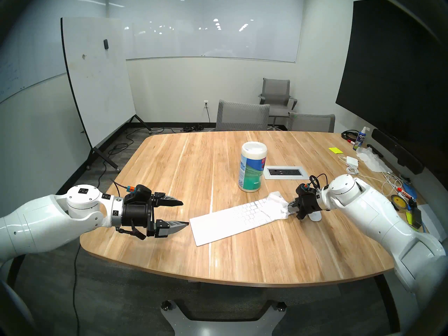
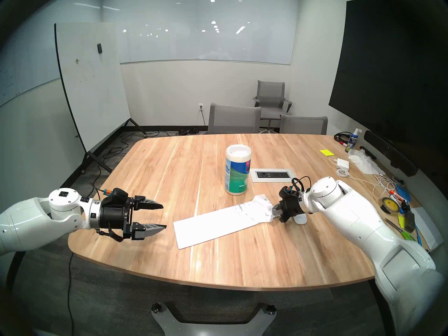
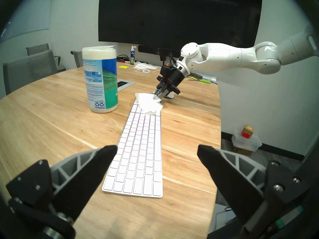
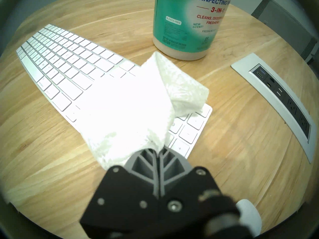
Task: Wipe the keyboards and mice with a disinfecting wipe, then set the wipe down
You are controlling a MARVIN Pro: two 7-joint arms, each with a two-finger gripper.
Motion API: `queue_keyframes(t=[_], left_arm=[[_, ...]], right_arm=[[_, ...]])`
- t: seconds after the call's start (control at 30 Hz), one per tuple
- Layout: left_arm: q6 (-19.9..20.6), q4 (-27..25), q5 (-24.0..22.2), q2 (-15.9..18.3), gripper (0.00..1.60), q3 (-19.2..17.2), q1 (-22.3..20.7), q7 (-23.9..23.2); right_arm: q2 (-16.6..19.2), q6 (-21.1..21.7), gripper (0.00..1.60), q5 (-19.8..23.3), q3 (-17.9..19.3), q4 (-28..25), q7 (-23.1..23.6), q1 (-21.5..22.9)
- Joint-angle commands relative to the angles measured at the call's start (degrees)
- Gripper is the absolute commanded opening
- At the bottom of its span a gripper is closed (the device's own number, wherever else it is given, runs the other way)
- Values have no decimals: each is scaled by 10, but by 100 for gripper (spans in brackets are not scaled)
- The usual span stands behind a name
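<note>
Wiping keyboard (image 1: 232, 219): right gripper (image 4: 158, 151) pinches wipe (image 4: 131, 104), draped over number-pad end. Keep wipe flat, sweep along key rows. Mouse (image 1: 315, 215) probably just behind gripper. Left gripper (image 1: 180, 213) spread, idle.

White keyboard (image 1: 232, 219) flat on table, crumpled wipe (image 1: 278, 202) over numpad end, mouse (image 1: 315, 215) beside.
</note>
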Motion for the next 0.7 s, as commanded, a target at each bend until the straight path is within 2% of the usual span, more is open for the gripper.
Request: queue_keyframes(t=[0.0,0.2,0.37,0.67], left_arm=[[-2,-1,-3,-1,160,-6,-5,0],[-2,-1,-3,-1,160,-6,-6,0],[-2,-1,-3,-1,160,-6,-6,0],[-2,-1,-3,-1,160,-6,-6,0]], right_arm=[[16,-4,0,0,4,-9,4,-1],[35,-17,0,-3,5,-12,16,-10],[59,-22,0,0,11,-34,30,-28],[78,-31,0,6,18,-54,40,-50]])
